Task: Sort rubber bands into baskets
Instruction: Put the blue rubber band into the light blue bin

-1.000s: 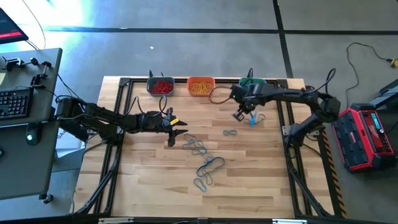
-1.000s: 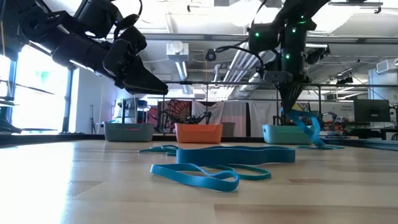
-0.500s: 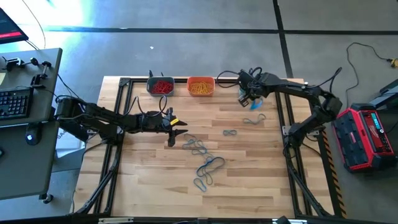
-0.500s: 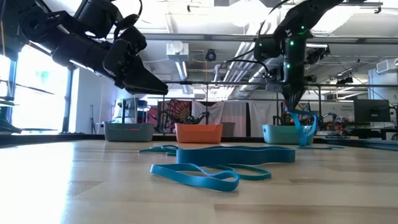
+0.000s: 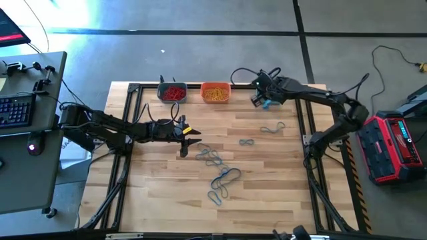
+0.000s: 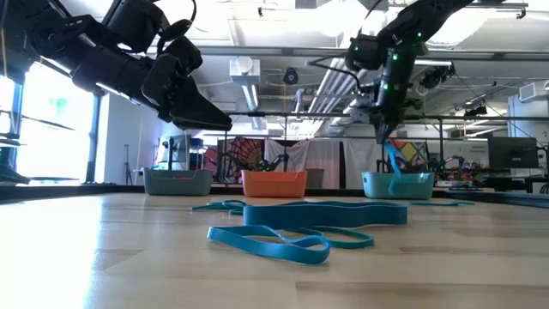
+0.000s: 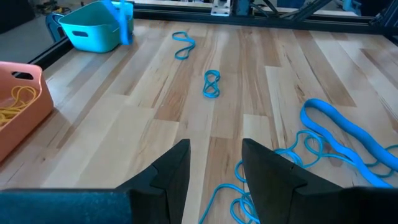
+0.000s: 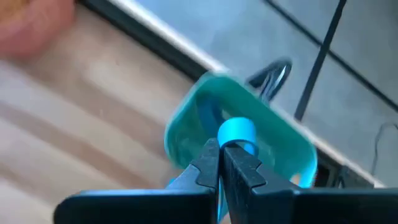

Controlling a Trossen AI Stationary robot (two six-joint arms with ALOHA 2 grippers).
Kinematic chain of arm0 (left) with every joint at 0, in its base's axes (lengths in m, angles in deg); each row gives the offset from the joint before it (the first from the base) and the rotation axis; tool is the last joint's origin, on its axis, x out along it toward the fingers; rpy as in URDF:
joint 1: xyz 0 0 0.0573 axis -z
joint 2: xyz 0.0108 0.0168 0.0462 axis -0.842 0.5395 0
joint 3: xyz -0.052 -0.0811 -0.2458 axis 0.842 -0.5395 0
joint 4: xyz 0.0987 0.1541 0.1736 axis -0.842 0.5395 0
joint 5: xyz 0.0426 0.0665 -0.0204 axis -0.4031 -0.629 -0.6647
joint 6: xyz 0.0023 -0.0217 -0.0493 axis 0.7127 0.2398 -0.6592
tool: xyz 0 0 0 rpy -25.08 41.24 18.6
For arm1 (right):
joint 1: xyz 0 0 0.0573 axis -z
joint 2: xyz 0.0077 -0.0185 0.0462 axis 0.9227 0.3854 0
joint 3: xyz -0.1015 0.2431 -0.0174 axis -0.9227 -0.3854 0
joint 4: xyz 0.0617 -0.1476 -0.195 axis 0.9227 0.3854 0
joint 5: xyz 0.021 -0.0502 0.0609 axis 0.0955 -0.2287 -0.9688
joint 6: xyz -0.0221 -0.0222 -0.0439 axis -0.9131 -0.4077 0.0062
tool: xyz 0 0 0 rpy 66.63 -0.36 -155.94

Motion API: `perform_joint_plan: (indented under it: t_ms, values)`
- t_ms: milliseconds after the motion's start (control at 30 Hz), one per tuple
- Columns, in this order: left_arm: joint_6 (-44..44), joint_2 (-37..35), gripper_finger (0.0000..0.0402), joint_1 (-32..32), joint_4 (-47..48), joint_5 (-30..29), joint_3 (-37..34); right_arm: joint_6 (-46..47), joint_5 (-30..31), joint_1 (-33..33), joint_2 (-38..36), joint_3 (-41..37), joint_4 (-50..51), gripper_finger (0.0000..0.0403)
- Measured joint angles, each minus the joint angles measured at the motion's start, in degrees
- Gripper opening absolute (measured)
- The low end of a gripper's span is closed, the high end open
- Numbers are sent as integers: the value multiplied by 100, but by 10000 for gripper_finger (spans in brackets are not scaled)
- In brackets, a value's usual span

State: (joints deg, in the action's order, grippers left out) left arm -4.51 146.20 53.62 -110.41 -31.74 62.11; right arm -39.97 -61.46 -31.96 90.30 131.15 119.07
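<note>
Our right arm has swung away from the middle of the table since a moment ago, and now our right gripper [image 5: 261, 100] hangs over the teal basket [image 8: 205, 106] at the far edge. Its jaws are pressed together, pinching a blue rubber band [image 8: 237, 132]. The band dangles down from the tips, right above the open tub.

Our left gripper [image 5: 187, 140] has not moved at all. It waits near the middle of the table with its jaws a little apart and nothing in them.

We think this step is the drop. The band is blue, so the teal basket looks like the right home for it. Next, we need to open the right jaws and let the band fall inside. It hangs close to the rim, so we should be sure it is well over the hole first.

The red bands already lie in the grey basket [image 5: 172, 92] and the yellow ones in the orange basket [image 5: 215, 92]. A pile of blue bands [image 5: 217, 167] is left on the wood just beside our left gripper, and two small ones [image 7: 211, 84] lie farther out. So we have many more trips to make.
</note>
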Motion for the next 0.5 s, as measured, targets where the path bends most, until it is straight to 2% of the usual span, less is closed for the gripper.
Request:
perform_joint_plan:
  t_ms: [267,500]
  values:
    - [-18,0,138,0,19,-2,0,-475,211,86,-271,0,-872,0]
    - [-102,0,138,0,112,-9,0,-1008,312,267,-87,-6,-1728,0]
